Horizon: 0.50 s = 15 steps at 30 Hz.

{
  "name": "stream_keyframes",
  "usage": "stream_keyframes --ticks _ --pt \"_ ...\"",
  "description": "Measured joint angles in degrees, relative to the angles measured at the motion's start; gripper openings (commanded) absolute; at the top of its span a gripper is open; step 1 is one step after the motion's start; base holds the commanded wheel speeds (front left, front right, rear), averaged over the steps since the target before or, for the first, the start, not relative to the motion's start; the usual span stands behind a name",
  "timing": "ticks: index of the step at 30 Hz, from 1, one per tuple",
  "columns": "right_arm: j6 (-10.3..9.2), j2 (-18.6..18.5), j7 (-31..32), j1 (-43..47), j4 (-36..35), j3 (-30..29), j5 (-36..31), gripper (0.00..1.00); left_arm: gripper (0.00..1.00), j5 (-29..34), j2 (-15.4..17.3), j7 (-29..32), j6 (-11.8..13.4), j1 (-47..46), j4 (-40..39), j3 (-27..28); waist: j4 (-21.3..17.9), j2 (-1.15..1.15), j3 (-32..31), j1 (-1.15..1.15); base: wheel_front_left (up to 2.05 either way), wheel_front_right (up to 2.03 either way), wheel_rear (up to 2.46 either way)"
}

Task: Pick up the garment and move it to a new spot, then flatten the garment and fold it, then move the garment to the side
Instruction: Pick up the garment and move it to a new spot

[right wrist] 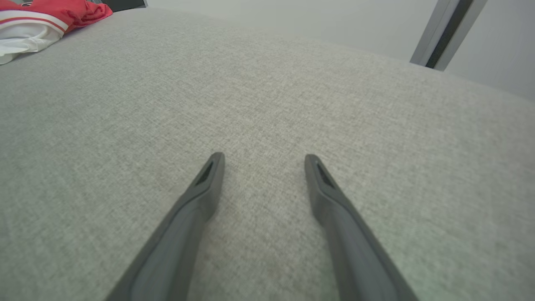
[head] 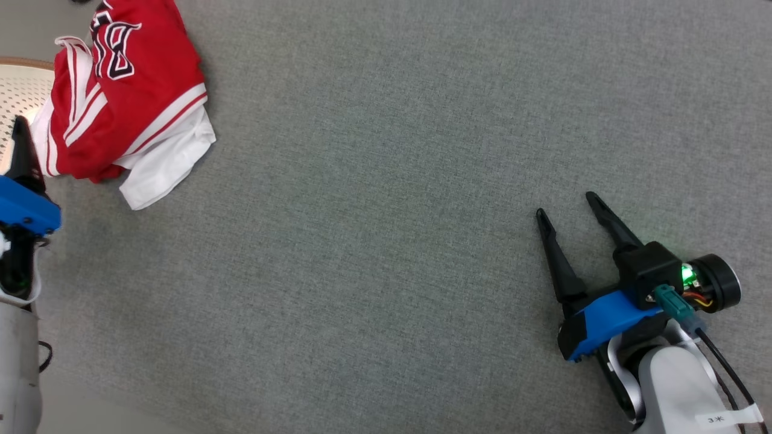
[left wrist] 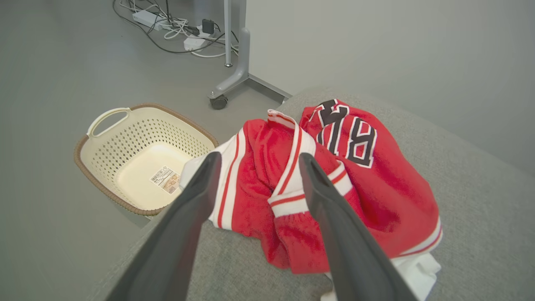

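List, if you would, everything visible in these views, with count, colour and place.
garment: one, red with white trim and black lettering, crumpled near the table's left edge
table: one, grey fabric top, beneath the garment
basket: one, cream with brown rim, on the floor beside the table
cables: several, black and white, on the floor beyond the basket
stand: one, grey, wheeled, by the cables
left gripper: one, dark fingers, open, beside the garment
right gripper: one, dark fingers, open, above bare table

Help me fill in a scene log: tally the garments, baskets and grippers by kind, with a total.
garment: 1
laundry basket: 1
grippers: 2 (left gripper, right gripper)
Total: 4
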Motion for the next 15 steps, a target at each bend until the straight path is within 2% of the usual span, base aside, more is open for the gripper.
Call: stream_keyframes --ticks 6,10,15 --pt "0.02 0.1 0.6 0.6 -3.3 -0.3 -0.5 1.00 1.00 -7.5 -2.1 1.6 -0.3 -1.6 1.7 -6.0 0.0 0.00 3.1 -0.02 0.00 0.00 0.00" --pt "0.07 0.2 0.5 0.8 -4.2 -0.4 -0.7 1.00 1.00 -12.8 -1.3 4.0 -0.3 -1.5 0.1 -10.7 0.0 0.00 3.8 -0.02 0.00 0.00 0.00" --pt "0.07 0.2 0.5 0.8 -4.3 -0.3 -0.7 1.00 1.00 -17.6 -0.5 5.9 -0.3 -1.3 1.2 -13.3 -0.1 0.00 4.0 -0.02 0.00 0.00 0.00"
